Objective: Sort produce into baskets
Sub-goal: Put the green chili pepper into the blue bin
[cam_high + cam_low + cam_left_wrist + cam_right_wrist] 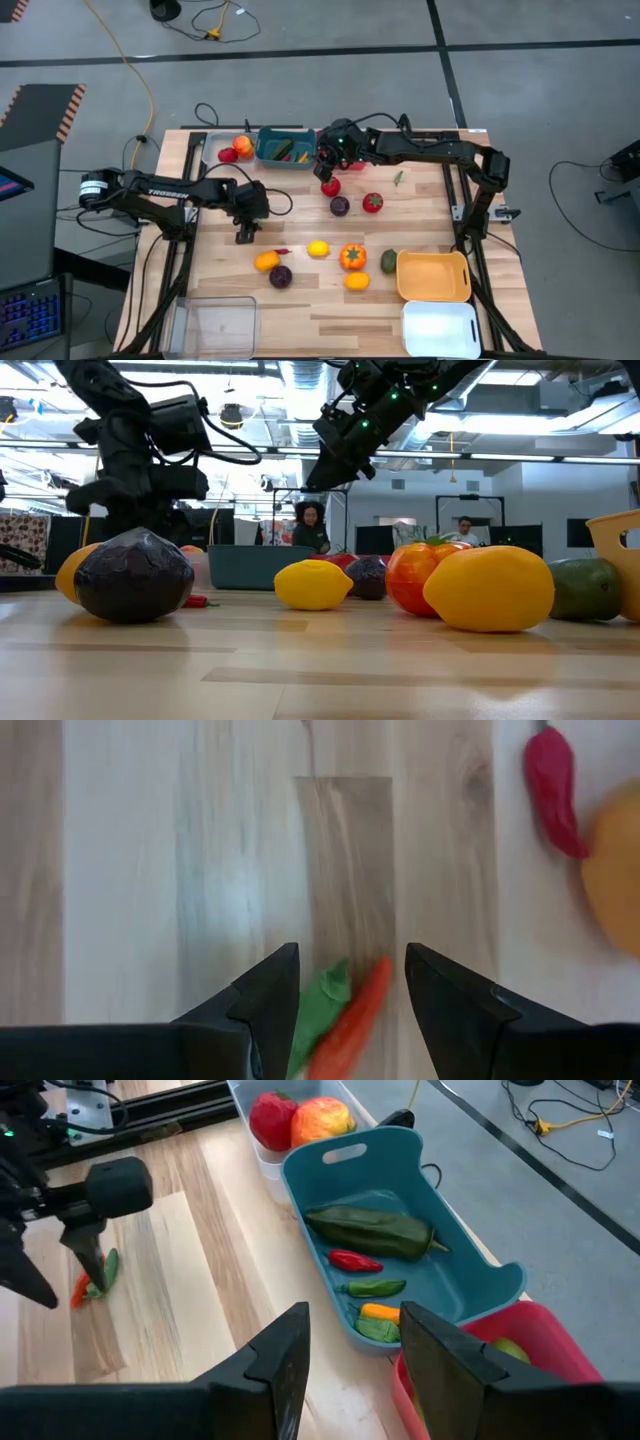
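Your left claw (350, 990) is part open over two small chilies, one red-orange and one green, lined up along the fingers, and the long teal plastic basket (284, 148) lies beyond it, nearer your right arm.

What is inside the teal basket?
The teal basket holds a big dark green pepper, a small red chili, a small green chili and an orange-and-green piece. The right gripper's fingers cover its near corner.

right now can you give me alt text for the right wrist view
The right pincer, open and empty, hangs over a teal bin holding green, red and orange peppers. Beside it a pale bin holds two red fruits; the left pincer is open over a small red-orange chili and a green one.
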Robot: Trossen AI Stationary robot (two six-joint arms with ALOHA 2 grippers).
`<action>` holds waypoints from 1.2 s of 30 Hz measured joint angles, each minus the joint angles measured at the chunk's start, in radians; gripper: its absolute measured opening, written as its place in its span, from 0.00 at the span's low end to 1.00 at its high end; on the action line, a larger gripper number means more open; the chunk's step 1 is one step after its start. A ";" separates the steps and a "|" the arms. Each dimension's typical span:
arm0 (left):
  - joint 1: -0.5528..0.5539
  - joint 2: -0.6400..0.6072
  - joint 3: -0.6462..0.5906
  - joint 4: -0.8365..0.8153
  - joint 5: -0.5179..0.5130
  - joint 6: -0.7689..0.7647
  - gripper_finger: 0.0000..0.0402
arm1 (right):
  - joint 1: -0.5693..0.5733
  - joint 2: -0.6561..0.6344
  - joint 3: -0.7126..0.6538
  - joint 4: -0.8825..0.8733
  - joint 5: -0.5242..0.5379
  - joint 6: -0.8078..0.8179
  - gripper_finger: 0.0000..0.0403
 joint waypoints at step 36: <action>0.000 0.000 -0.052 0.070 -0.005 0.000 0.02 | 0.000 0.000 0.001 0.000 0.000 0.000 0.45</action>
